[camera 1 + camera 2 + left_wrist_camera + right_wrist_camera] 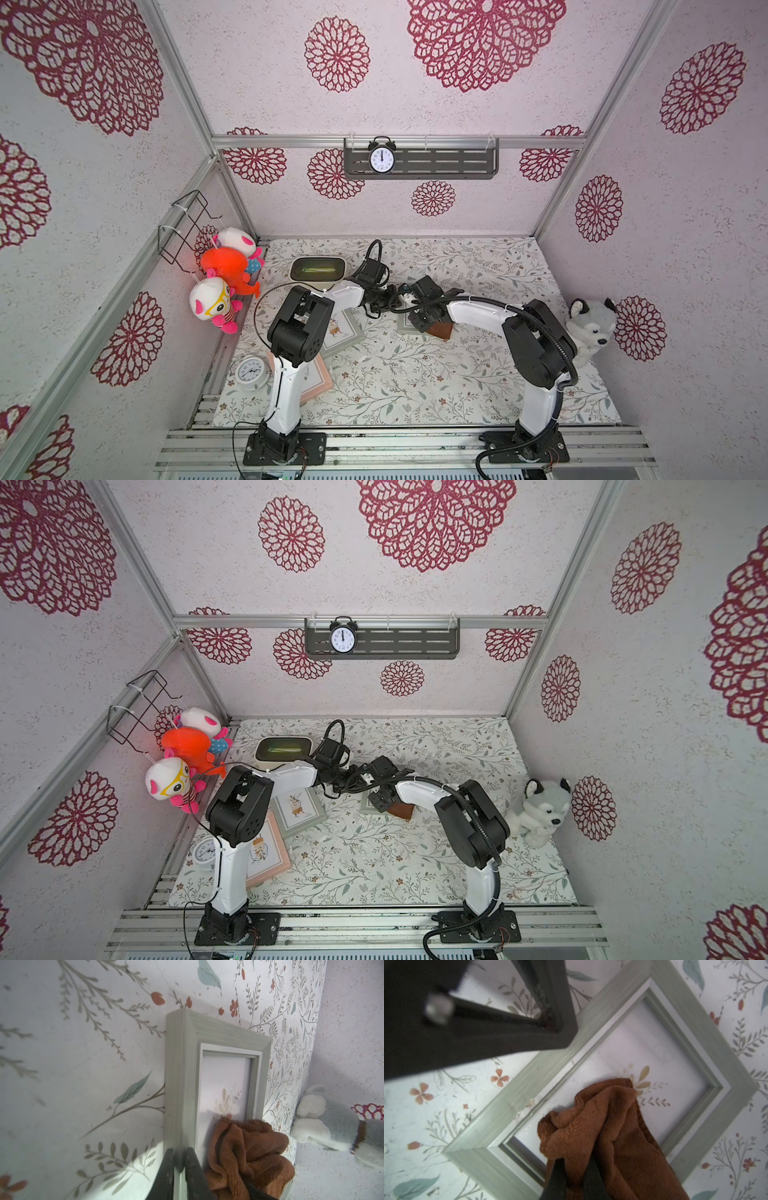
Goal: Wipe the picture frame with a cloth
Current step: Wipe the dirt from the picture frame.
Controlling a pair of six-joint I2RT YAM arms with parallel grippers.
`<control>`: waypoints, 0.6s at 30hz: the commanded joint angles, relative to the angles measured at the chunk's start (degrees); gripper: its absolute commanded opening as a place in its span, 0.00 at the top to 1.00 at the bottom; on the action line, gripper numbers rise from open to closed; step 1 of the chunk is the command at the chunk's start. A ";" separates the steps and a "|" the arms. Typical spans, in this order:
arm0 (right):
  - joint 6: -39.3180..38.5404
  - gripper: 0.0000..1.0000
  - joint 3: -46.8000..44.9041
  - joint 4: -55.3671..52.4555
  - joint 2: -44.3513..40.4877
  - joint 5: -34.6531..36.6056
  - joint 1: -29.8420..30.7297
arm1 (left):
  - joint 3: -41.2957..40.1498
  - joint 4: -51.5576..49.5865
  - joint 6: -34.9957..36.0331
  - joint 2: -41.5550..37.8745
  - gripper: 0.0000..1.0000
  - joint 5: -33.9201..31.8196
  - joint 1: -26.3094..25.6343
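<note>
Right gripper (576,1169) pinches a bunched brown cloth (604,1132) that rests on the glass of a grey-green picture frame (695,1028), mid-way across the floral tabletop (415,374); left gripper (179,1159) is clamped on the frame's edge, a husky plush (590,328) sitting by the right wall

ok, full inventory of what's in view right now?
held frame: 1, grey-green, table centre
second frame: 1, grey-green, table left
pink frame: 1, pink, table front left
cloth: 1, brown, on held frame's glass
shelf: 1, grey, back wall
alarm clock: 1, black, on shelf
white clock: 1, white, beside pink frame
basket: 1, black wire, left wall
plushes: 3, two white-pink, one orange, hanging at left wall
husky: 1, grey-white, by right wall
dish: 1, white, table back left
left gripper: 1, black, shut on held frame's edge
right gripper: 1, black, shut on cloth
</note>
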 commanded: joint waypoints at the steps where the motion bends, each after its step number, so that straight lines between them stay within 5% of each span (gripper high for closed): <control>1: -3.81 1.00 -2.64 -9.93 -1.24 4.34 -3.02 | -2.95 -9.03 1.01 6.38 0.86 -7.38 0.57; 8: -2.27 1.00 -0.08 -4.95 -0.58 -7.65 -0.68 | -2.48 -9.30 0.99 6.73 0.86 -7.50 0.63; 18: 3.39 1.00 -5.16 -3.39 -5.95 -1.51 -9.36 | -2.30 -9.39 1.40 6.62 0.86 -6.91 0.61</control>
